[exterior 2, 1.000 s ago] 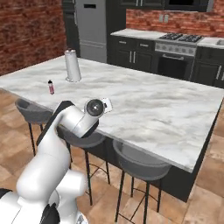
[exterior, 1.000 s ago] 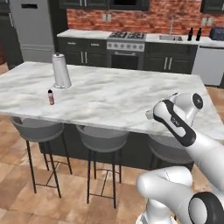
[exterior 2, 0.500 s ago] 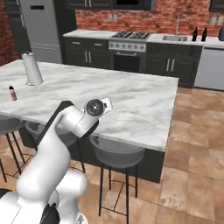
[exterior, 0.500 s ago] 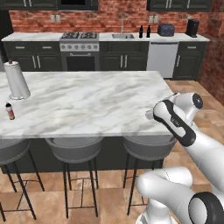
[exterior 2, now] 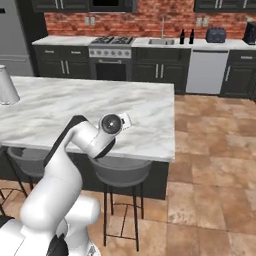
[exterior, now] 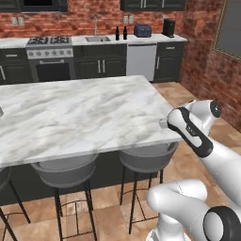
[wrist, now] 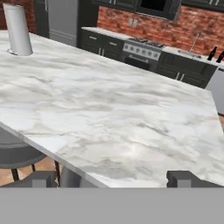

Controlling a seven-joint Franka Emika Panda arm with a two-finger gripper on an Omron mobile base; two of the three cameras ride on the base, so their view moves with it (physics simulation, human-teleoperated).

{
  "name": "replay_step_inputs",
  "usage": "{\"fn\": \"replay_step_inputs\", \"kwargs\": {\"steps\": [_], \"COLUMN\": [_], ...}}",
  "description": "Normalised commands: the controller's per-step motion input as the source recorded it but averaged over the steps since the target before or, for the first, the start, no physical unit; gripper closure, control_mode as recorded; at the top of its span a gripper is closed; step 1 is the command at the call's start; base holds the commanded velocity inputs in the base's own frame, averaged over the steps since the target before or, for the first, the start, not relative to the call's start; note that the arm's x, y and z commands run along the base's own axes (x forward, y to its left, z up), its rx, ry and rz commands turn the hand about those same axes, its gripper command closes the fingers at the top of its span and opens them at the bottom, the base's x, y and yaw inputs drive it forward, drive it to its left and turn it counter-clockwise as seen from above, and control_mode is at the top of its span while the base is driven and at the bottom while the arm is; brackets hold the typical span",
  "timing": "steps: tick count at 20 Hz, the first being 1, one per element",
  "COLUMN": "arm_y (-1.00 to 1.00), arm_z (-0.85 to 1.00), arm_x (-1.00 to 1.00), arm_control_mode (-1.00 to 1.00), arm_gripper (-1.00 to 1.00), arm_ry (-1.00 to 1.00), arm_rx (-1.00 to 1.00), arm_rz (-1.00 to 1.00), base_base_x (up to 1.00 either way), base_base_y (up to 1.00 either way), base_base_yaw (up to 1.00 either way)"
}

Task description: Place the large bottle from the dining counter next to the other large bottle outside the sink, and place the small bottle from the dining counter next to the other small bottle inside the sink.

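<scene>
Kitchen with marble island, seen from the base and from the hand. At far left, a paper towel roll on its holder stands on the marble dining surface (wrist: 109,113) near its far left corner; the right base view shows its lower part (exterior 2: 7,86) at the left picture edge. The small bottle of the dining surface cannot be made out. Below the near edge of the surface stand grey bar stools (exterior: 65,172). Centre: the hand (wrist: 111,178) hangs just in front of the near edge of the surface, its two dark fingertips (wrist: 180,177) well apart with nothing between them; it touches nothing. The white arm (exterior 2: 87,140) bends beside the surface edge. Behind the surface, along the brick wall, a stove (exterior: 49,59) stands left of the sink (exterior: 98,39). Just right of the sink, two dark bottles (exterior: 121,33) stand upright side by side on the back counter (exterior: 155,37), with a toaster (exterior: 142,31) further right. What lies inside the sink cannot be told.
</scene>
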Motion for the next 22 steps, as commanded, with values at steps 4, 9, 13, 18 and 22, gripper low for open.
{"fn": "replay_step_inputs", "kwargs": {"steps": [4,9,13,18,22], "arm_y": [0.0,0.0,0.0,0.0,0.0], "arm_z": [0.0,0.0,0.0,0.0,0.0], "arm_x": [0.0,0.0,0.0,0.0,0.0], "arm_control_mode": [1.0,1.0,1.0,1.0,1.0], "arm_gripper": [-1.0,-1.0,-1.0,-1.0,-1.0], "arm_ry": [0.0,0.0,0.0,0.0,0.0], "arm_rx": [0.0,0.0,0.0,0.0,0.0], "arm_rz": [0.0,0.0,0.0,0.0,0.0], "base_base_x": [-0.02,-0.07,-0.04,-0.01,0.0], "base_base_y": [0.58,0.66,0.71,0.71,0.71], "base_base_yaw": [-0.22,-0.13,-0.07,-0.06,-0.05]}}
